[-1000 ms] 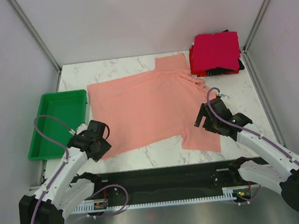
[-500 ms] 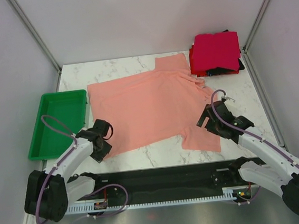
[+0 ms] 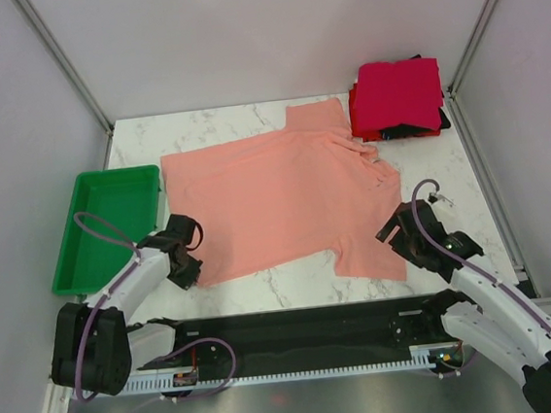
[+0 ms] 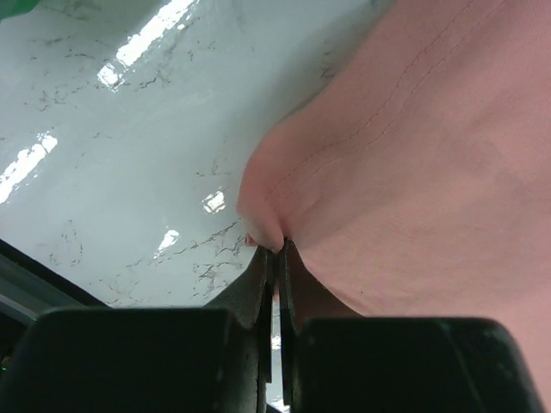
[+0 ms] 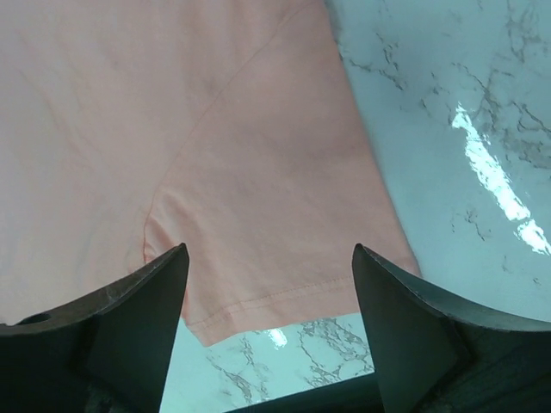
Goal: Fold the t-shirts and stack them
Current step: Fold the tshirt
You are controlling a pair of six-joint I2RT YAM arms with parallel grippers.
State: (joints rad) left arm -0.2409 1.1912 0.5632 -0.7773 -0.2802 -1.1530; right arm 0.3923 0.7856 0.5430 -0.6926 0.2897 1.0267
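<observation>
Here the salmon-pink t-shirt [image 3: 275,202] lies spread flat on the marble worktop [image 3: 238,122]. Its near-left hem corner is bunched and pinched in the closed left end effector [image 4: 277,248]. The right end effector [image 5: 269,251], jaws wide, stands over its near sleeve. The folded t-shirts [image 3: 399,95], crimson and black, sit stacked at the far right corner.

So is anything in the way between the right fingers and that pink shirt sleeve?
Nothing visible. The right fingers stand open directly over the near sleeve of the salmon-pink t-shirt, and nothing lies on the cloth there. The left fingers are shut on the shirt's hem corner.
</observation>
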